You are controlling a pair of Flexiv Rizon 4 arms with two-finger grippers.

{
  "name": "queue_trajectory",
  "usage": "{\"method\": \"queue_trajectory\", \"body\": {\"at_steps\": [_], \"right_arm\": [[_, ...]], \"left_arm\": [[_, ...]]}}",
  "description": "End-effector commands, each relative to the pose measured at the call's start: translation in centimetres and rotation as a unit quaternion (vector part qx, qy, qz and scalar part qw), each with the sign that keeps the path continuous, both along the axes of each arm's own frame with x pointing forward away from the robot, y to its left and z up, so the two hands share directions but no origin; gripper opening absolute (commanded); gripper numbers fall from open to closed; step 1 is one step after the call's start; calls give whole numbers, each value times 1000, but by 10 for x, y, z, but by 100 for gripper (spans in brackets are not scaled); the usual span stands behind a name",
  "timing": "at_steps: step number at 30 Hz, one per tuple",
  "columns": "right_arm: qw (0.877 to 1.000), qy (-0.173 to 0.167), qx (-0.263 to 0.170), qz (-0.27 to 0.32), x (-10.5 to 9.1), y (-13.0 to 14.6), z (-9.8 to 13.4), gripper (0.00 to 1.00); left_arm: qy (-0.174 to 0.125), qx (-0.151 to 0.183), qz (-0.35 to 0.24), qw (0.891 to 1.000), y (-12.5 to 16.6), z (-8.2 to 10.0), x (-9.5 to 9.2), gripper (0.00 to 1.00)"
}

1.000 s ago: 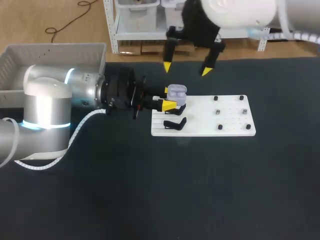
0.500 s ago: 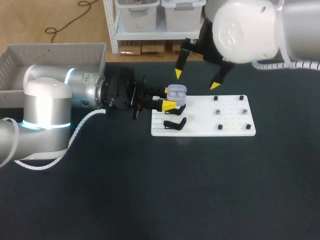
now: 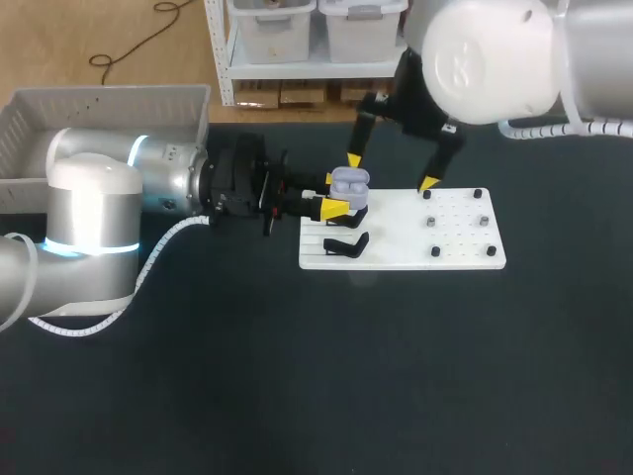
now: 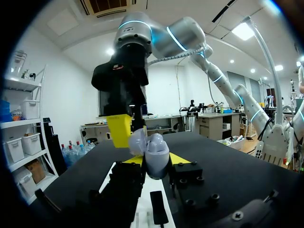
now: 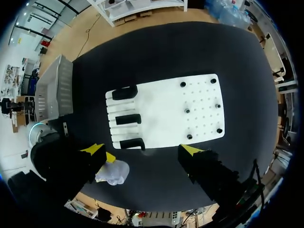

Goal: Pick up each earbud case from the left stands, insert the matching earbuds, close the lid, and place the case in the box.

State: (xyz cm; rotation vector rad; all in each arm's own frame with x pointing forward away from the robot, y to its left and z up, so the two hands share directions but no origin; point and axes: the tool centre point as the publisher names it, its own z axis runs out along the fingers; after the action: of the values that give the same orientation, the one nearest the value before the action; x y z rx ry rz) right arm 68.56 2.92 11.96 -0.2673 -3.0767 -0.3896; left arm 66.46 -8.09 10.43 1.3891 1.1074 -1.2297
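Note:
My left gripper point(image 3: 336, 201) is shut on a lavender earbud case point(image 3: 348, 181) whose lid stands open, held just over the left end of the white board point(image 3: 406, 236). In the left wrist view the case point(image 4: 155, 151) sits upright between my yellow fingertips point(image 4: 178, 158). My right gripper point(image 3: 391, 171) hangs open above the board's back edge, one tip close beside the case, not touching it. From the right wrist view the case point(image 5: 113, 172) lies beside one finger point(image 5: 92, 153), just past the board's edge. Small pegs and grey pieces point(image 3: 432, 222) dot the board's right half.
Black stands point(image 3: 346, 244) line the board's left end; three show in the right wrist view point(image 5: 128, 118). A grey box point(image 3: 99, 119) sits at the table's back left corner. Dark bare table lies in front of the board.
My right gripper has come from behind the board, moved right and lowered to hang over its back edge beside the case. The left arm and the case have stayed still.

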Motion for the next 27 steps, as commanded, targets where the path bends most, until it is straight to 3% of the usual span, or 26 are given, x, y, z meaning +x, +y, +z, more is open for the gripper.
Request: {"method": "queue_trajectory", "body": {"at_steps": [1,4,6,13,20,27], "right_arm": [[1000,12,3,7,-4,2,3,100],[1000,19,7,10,-6,3,3,100],[1000,3,2,9,-6,3,4,100],[993,-109,33,11,-14,-10,39,100],[979,-188,41,64,-46,-21,77,100],[966,-251,26,61,-67,-26,83,100]], "left_arm": [[-1,0,2,1000,0,0,-2,0],[-1,0,2,1000,0,0,-2,0],[-1,0,2,1000,0,0,-2,0],[-1,0,2,1000,0,0,-2,0],[-1,0,2,1000,0,0,-2,0],[60,-10,23,998,18,23,-1,0]]}}
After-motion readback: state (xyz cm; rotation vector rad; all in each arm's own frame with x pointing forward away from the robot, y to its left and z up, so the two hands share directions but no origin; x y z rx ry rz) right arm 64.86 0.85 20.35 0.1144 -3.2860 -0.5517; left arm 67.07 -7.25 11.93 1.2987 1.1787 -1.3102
